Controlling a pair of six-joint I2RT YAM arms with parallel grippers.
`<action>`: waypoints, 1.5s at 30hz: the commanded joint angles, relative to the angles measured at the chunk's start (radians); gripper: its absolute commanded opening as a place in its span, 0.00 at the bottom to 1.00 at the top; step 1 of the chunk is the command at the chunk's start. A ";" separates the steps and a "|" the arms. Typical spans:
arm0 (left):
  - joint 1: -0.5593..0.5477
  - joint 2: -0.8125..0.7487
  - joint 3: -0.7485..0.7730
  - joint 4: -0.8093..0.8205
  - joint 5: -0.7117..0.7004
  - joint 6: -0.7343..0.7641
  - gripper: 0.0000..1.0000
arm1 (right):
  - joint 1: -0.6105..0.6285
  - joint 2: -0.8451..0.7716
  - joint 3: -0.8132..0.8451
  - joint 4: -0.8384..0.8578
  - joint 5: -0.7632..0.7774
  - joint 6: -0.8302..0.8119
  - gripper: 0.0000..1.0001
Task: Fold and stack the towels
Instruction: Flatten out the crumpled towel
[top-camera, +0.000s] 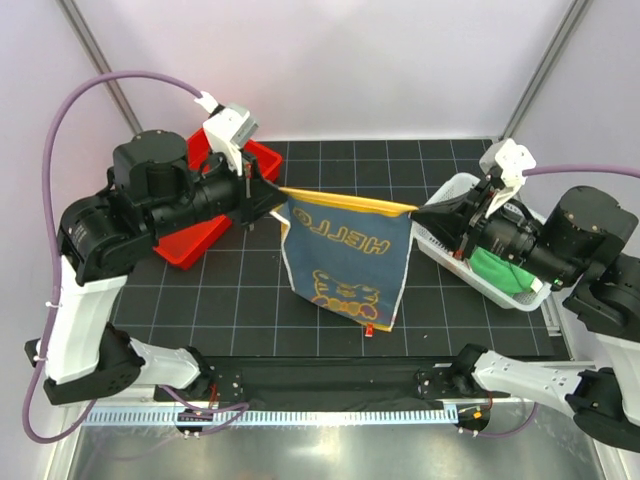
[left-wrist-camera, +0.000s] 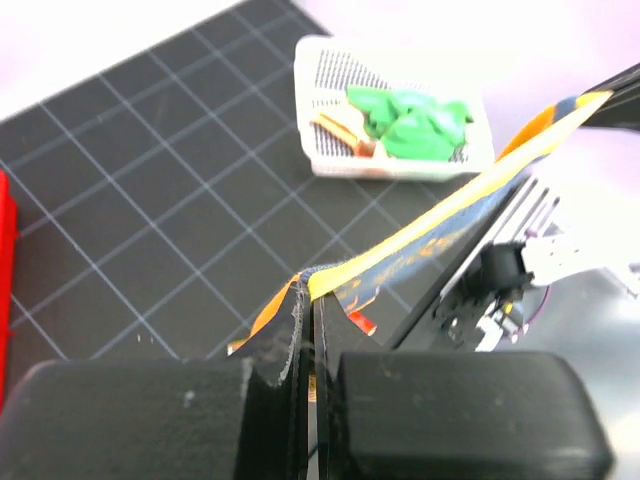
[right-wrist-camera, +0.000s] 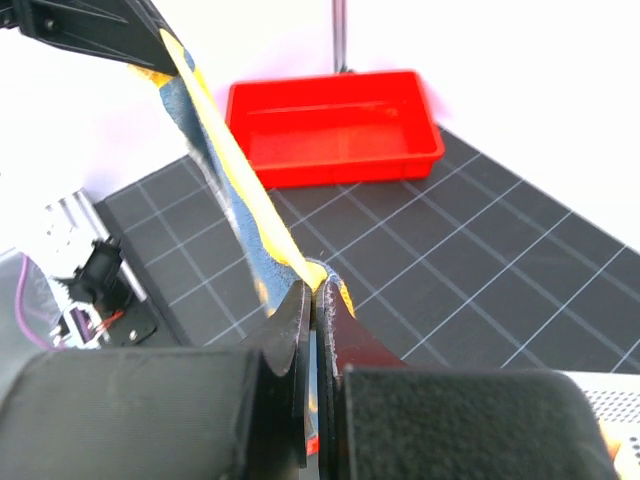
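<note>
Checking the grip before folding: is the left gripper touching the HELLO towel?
Touching. The left wrist view shows the left gripper shut on the HELLO towel at its yellow edge.

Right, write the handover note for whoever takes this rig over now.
Left gripper: shut on one top corner of the HELLO towel.
Right gripper: shut on the other top corner; the towel hangs spread between them.
Green towel and a striped cloth lie crumpled in the white basket.
Done: nothing folded or stacked yet.
Left: fold all three, then stack them.
</note>
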 joint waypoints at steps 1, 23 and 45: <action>0.006 0.013 0.101 0.009 -0.002 0.004 0.00 | 0.003 0.052 0.072 0.035 0.016 -0.044 0.01; 0.022 0.019 0.049 -0.015 -0.112 0.044 0.00 | 0.000 0.073 0.024 0.116 0.193 -0.111 0.01; 0.558 0.723 0.053 0.494 0.360 0.228 0.00 | -0.461 0.911 0.201 0.379 -0.015 -0.400 0.01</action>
